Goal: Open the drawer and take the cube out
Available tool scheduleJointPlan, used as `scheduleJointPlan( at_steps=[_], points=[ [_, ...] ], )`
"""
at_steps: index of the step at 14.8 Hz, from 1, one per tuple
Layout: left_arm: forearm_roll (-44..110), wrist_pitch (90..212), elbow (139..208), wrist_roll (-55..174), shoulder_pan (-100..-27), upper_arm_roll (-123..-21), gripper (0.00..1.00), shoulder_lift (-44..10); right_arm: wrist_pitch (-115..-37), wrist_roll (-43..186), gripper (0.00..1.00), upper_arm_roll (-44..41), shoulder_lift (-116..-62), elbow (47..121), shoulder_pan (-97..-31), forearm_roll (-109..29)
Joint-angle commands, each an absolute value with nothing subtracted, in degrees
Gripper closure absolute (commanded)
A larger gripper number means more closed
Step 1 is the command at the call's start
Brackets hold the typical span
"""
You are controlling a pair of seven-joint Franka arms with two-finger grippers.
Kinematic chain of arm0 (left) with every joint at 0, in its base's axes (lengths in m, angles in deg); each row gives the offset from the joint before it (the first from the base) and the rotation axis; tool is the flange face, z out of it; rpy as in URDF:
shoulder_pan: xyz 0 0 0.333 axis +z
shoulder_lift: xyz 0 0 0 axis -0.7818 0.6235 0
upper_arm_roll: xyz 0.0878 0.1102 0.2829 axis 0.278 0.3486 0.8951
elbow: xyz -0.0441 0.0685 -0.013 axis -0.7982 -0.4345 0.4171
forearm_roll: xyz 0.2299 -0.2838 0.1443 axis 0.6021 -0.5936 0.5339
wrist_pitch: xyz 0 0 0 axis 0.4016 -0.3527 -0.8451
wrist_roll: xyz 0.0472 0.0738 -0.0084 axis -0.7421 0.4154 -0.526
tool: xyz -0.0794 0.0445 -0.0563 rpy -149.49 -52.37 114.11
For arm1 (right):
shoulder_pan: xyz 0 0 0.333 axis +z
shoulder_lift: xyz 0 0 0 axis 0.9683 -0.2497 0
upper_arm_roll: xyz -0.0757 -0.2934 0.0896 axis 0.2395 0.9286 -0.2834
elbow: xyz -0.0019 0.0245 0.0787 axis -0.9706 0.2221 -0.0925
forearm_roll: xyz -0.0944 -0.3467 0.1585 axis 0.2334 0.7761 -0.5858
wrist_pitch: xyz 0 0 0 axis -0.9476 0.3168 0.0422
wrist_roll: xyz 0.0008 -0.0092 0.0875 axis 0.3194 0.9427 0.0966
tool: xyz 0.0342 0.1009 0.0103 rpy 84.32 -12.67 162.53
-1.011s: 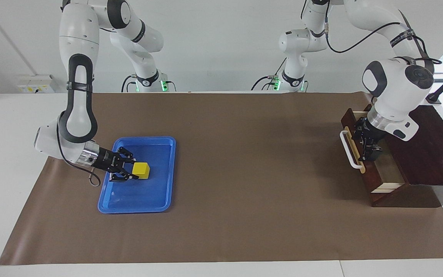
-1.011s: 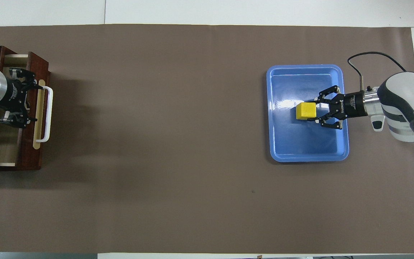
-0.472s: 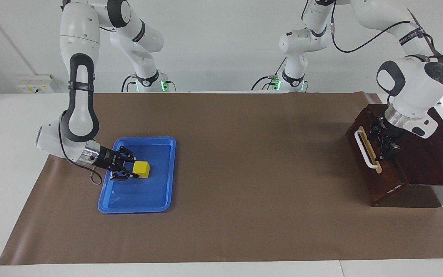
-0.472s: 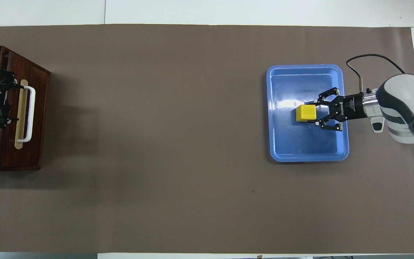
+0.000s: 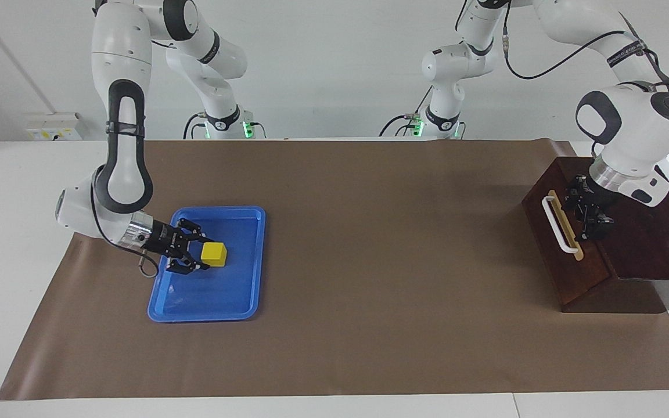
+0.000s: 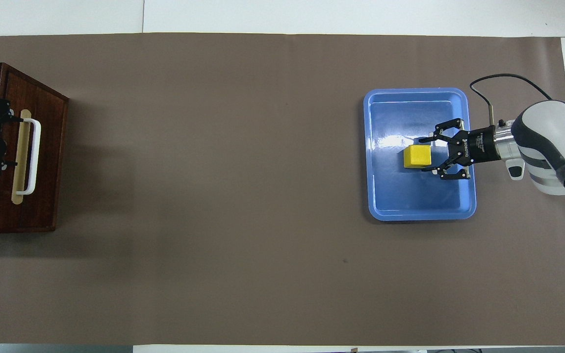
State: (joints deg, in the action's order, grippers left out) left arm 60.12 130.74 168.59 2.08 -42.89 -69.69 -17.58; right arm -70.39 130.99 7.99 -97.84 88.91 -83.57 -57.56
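Note:
The drawer point(image 5: 549, 247) is pushed in, its front flush with the dark wooden box at the left arm's end of the table; it also shows in the overhead view point(image 6: 42, 162). Its inside is hidden. My left gripper point(image 5: 587, 215) is open and empty over the box top, just beside the white handle point(image 5: 558, 223); the gripper also shows in the overhead view point(image 6: 3, 139). The yellow cube point(image 5: 214, 253) rests in the blue tray point(image 5: 207, 302). My right gripper point(image 6: 425, 156) is open, low in the tray, its fingers spread on either side of the cube point(image 6: 417, 156).
The blue tray point(image 6: 420, 201) lies on the brown mat toward the right arm's end. The wooden box point(image 5: 654, 232) stands at the mat's edge at the left arm's end.
The drawer stood open a second ago and has slid shut, with my left gripper moving back with it over the box. My right gripper has opened wider around the cube.

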Motion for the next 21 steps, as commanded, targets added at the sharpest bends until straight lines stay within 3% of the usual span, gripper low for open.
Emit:
scheduleJointPlan(
  at_steps=[1, 3, 7, 11, 15, 21],
  points=[
    [60.7, 131.1, 169.7, 3.3, -41.8, -69.8, 0.00, -18.6, -66.1, 130.7, 0.11, 8.5, -96.7, 86.1, -83.6, -55.6],
    [61.0, 127.1, 167.5, 3.5, -43.4, -69.8, 0.00, -18.6, -63.8, 130.5, 0.01, 8.2, -94.4, 82.6, -83.3, -47.5],
    [62.7, 122.3, 165.6, 10.1, -45.3, -70.3, 0.00, -21.3, -60.3, 130.4, 0.01, 8.3, -85.6, 80.9, -77.9, -36.6],
    [62.3, 116.0, 165.4, 28.6, -46.8, -71.0, 0.00, -25.5, -52.9, 127.5, 0.00, 7.2, -80.6, 73.6, -73.7, -23.8],
    [62.2, 108.5, 164.5, 47.5, -48.7, -70.7, 0.00, -28.5, -51.0, 111.8, 0.00, 7.2, -75.0, 73.3, -71.1, -16.1],
    [62.1, 100.8, 158.8, 66.0, -49.3, -71.0, 0.00, -25.9, -48.6, 85.4, 0.00, 7.5, -71.3, 76.2, -73.7, -10.3]
  ],
)
